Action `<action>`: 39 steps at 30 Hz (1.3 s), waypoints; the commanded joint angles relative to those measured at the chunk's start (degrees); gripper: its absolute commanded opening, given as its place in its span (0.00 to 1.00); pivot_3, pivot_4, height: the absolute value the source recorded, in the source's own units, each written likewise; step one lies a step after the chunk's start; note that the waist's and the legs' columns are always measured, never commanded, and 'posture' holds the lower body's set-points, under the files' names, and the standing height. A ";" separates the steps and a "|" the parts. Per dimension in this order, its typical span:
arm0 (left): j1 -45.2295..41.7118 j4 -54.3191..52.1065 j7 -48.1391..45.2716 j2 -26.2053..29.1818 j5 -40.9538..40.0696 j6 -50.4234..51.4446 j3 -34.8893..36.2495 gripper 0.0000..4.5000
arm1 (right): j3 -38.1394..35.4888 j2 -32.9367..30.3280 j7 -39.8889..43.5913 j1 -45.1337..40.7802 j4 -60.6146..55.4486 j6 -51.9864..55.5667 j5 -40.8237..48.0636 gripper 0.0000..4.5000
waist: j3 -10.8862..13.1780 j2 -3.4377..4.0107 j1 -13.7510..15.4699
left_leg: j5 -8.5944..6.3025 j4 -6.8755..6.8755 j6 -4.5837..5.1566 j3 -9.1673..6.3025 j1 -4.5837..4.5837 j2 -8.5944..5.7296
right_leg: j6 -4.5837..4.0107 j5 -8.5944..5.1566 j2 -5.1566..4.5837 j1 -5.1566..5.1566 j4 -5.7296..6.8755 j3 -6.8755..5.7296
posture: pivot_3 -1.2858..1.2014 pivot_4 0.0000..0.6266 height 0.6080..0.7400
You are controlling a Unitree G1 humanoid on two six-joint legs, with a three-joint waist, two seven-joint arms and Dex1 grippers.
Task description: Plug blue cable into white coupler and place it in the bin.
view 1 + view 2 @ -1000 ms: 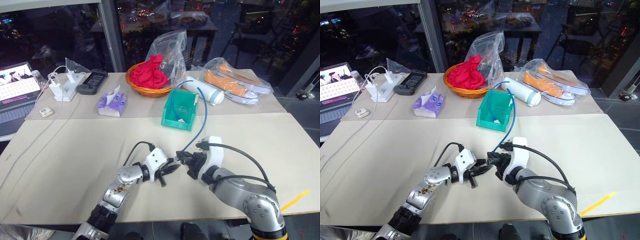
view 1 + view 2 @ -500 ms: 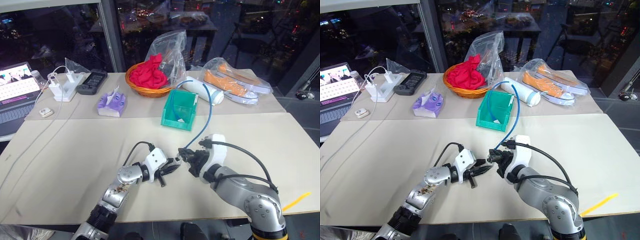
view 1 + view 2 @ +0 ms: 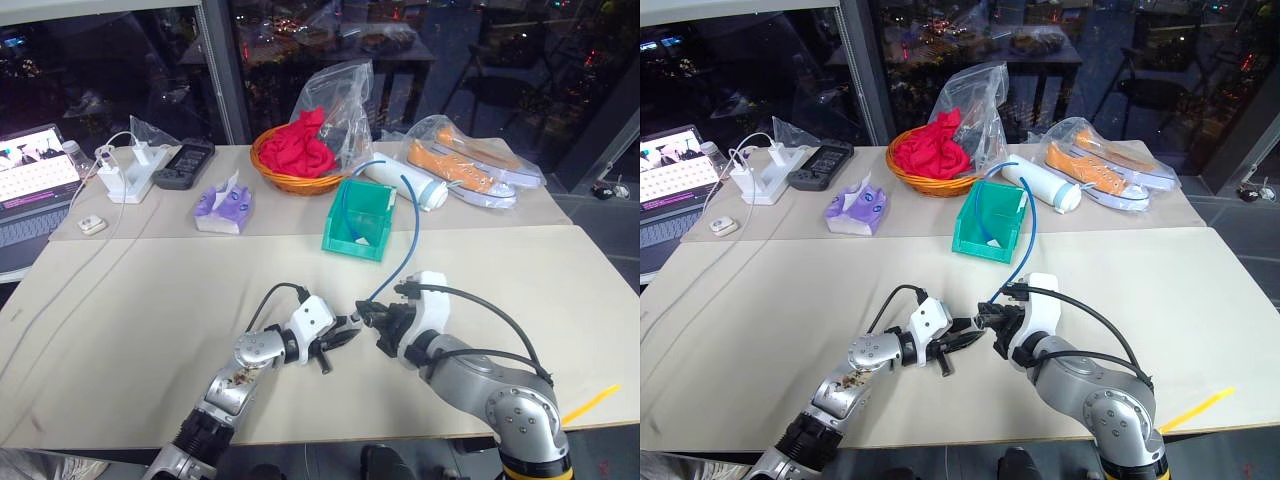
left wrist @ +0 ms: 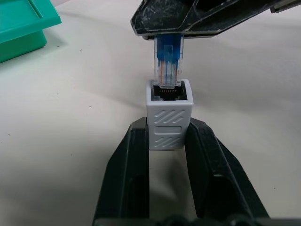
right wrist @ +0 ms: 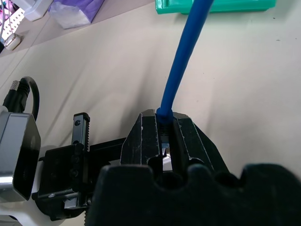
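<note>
grippers meet low over the pale beige table point(image 3: 150, 300), at about 6 o'clock in the head views. left gripper point(image 4: 167, 136), two black fingers, is clamped on the tiny white boxy plastic coupler point(image 4: 168, 113), its dark socket hole facing away from the wrist. right gripper point(image 3: 366, 318) is closed on the plug end of the thin light-blue cable point(image 3: 412, 225); in the right wrist view the blue cord rises straight out from between its closed fingers point(image 5: 183, 136). the small clear plug point(image 4: 167, 61) has its tip at the mouth of the coupler's socket, most of its length outside; how far it has entered i cannot tell.

from the right gripper the cable arcs up towards 12 o'clock and bends over into the small teal-green plastic bin point(image 3: 345, 237), which stands on the table just past the grippers, at roughly 12 o'clock from them, well apart from the coupler. cable's far end lies inside the bin.

behind the bin, at 11 o'clock, a round orange wicker basket point(image 3: 290, 182) holds red cloth point(image 3: 308, 143). at 1 o'clock lie a white cylinder point(image 3: 405, 183) and orange shoes point(image 3: 468, 168) in a clear bag. at 10 o'clock sit a purple tissue pack point(image 3: 224, 206), a black remote-like device point(image 3: 184, 163) and a white charger stand point(image 3: 130, 172); a laptop point(image 3: 30, 190) is at 9 o'clock, at the table's edge.
</note>
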 commanded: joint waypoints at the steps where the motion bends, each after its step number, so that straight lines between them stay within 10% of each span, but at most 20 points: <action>1: 0.05 -2.61 0.00 0.03 0.13 -1.03 0.25 0.14 | 0.08 0.41 1.22 -0.05 -0.54 0.58 -0.48 0.00 | 0.00 0.00 0.00 | 0.00 0.00 0.00 0.00 0.00 0.00 | 0.00 0.00 0.00 0.00 0.00 0.00 | 0.52 0.24 0.87; 39: 1.57 -6.39 -1.45 3.13 -0.67 1.45 1.23 0.14 | 14.50 0.75 16.68 5.81 3.51 0.86 -28.88 0.00 | -0.26 -0.09 -0.56 | -0.04 -0.13 0.06 0.01 0.60 0.04 | -0.06 -0.07 0.06 0.41 0.04 0.03 | 0.52 0.24 0.87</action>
